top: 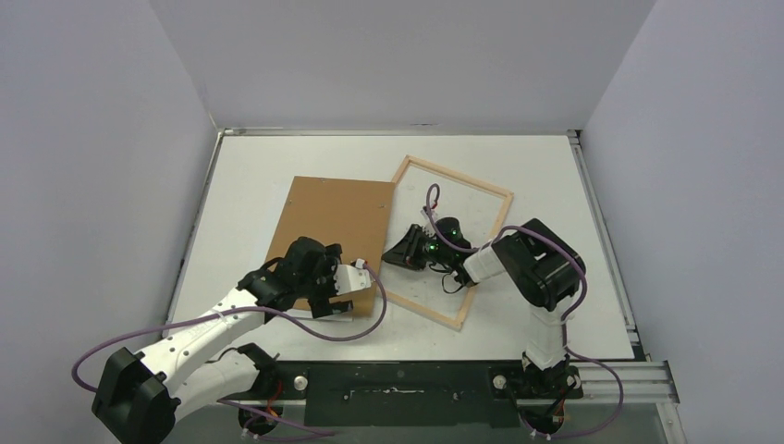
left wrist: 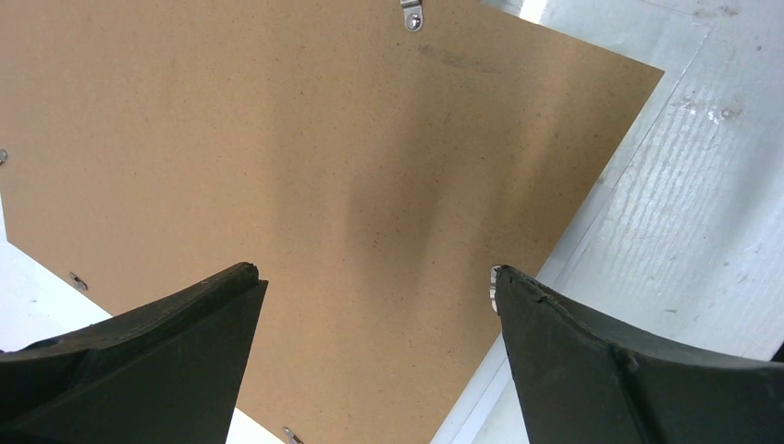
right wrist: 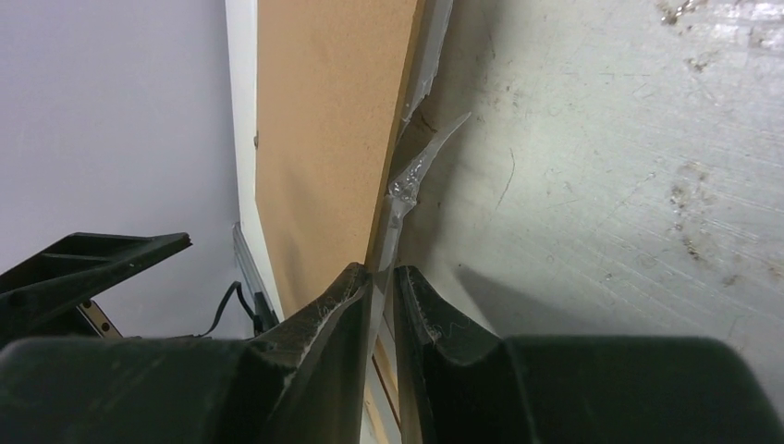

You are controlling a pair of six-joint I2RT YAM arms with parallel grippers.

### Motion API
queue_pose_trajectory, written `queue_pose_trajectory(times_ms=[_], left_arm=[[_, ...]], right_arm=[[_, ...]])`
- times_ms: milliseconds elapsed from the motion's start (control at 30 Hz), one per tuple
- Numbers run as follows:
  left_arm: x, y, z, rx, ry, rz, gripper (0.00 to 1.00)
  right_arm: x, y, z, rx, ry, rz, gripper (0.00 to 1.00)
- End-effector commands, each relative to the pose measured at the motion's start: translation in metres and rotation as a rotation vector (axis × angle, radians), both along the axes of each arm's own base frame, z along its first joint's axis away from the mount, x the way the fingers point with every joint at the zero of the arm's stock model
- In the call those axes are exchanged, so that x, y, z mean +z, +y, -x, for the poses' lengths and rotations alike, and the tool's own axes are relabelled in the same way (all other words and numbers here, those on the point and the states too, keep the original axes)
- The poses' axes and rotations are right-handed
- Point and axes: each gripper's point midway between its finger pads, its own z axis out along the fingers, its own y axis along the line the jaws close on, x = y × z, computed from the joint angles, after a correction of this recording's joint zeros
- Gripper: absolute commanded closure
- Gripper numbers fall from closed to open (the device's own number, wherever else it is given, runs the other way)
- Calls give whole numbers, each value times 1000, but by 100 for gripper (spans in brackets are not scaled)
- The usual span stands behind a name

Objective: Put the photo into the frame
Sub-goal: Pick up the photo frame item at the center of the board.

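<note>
Top external view, nearest first: left gripper poised over the near right corner of the brown board, jaws spread wide, nothing between them. Under that board, the photo — only white strips peeking past the edges, so mostly hidden, and outside the frame. Further in, right gripper lying low inside the frame's opening, pointed at the board's right edge. Jaws almost together with a slim gap, tips at a thin crinkled sheet beside that edge — cannot tell whether anything is pinched. Beyond, the frame flat on the table, turned askew, left bar right at the board's edge.
</note>
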Motion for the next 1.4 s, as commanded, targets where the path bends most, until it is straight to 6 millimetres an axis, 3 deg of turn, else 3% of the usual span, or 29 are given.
queue_pose_trajectory(times_ms=[0, 333, 600, 900, 1000, 1033, 1200, 1300, 1367], left_arm=[[15, -10, -11, 8, -50, 50, 4], [14, -16, -11, 3, -32, 66, 4], [10, -27, -7, -19, -15, 84, 4], [-8, -22, -2, -42, 17, 29, 4], [-2, -26, -2, -39, 16, 57, 4], [1, -28, -2, -37, 17, 69, 4], [17, -42, -10, -40, -22, 134, 4], [51, -60, -40, 109, -120, 302, 2], [81, -66, -61, 243, -195, 460, 1]], right_arm=[[-3, 4, -1, -2, -30, -25, 84], [-7, 2, 3, -3, -21, -34, 90], [14, 13, -2, 8, -56, -48, 79], [6, 17, -6, -3, -37, -34, 80], [10, 20, -8, -3, -34, -64, 86], [13, 21, -8, -4, -35, -76, 94], [45, 23, -13, -13, -90, -121, 95], [50, 21, -15, 1, -99, -18, 95], [65, 21, -18, -2, -129, 2, 95]])
